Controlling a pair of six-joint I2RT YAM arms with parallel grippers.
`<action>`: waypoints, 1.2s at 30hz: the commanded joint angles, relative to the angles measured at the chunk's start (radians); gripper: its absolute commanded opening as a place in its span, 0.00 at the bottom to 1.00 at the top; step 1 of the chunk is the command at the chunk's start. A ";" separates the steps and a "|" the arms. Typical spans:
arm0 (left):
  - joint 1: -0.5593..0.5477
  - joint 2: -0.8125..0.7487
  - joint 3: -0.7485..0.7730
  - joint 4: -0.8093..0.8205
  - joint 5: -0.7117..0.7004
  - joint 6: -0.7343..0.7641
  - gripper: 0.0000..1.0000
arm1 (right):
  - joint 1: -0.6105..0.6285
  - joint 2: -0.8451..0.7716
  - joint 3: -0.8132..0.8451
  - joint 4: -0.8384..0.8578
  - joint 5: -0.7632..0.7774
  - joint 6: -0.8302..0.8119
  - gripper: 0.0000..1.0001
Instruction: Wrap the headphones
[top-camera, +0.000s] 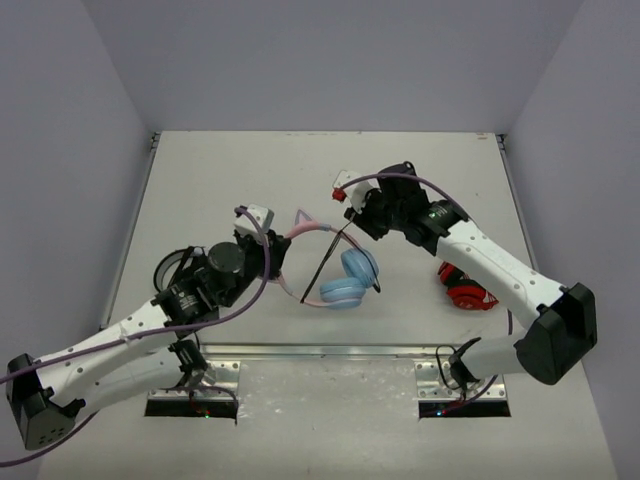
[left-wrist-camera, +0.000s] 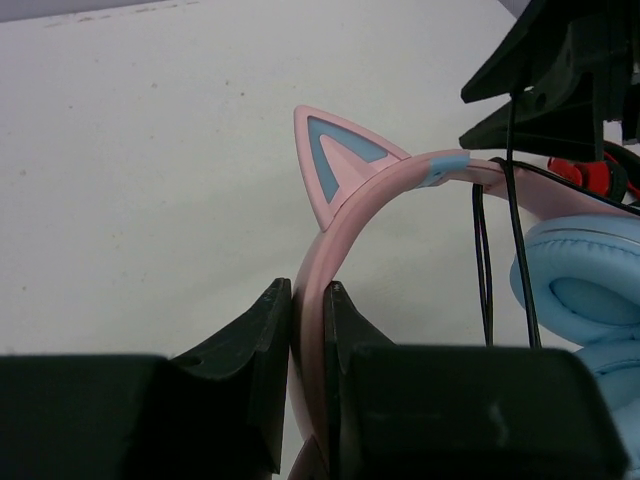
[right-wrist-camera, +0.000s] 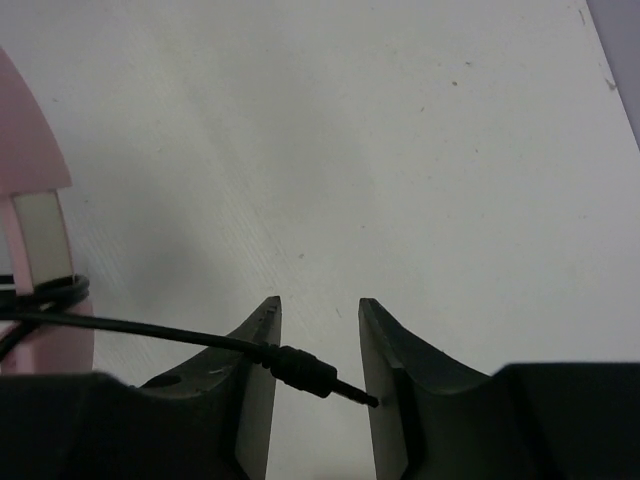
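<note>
Both arm bases sit nearest in the top view; the headphones (top-camera: 343, 278) lie mid-counter (top-camera: 220, 170). Left wrist: left hand (left-wrist-camera: 308, 300) clamped on the stiff pink headband, a firm hold. Right wrist: right hand (right-wrist-camera: 318, 320) apart, the limp cable's plug (right-wrist-camera: 312, 373) between its fingers at 6 o'clock.

The top view looked down from above and behind the arm bases, taking in the whole table (top-camera: 250, 170) from some height. The left wrist view sat close behind its own fingers (left-wrist-camera: 262, 345), facing along the table toward the headphones (left-wrist-camera: 400, 200), very near them. The right wrist view looked steeply down past its fingers (right-wrist-camera: 385, 365) at the cable (right-wrist-camera: 150, 330) plug. All three shared the pink headband.
</note>
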 joint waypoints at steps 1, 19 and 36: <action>0.105 0.004 0.061 0.171 0.216 -0.030 0.00 | -0.044 -0.011 0.004 0.058 -0.051 0.063 0.38; 0.382 0.139 0.104 0.356 0.615 -0.097 0.00 | -0.238 0.168 0.041 0.044 -0.369 0.346 0.99; 0.762 0.643 0.432 0.344 0.950 0.043 0.00 | -0.523 0.053 -0.002 0.031 -0.043 0.813 0.99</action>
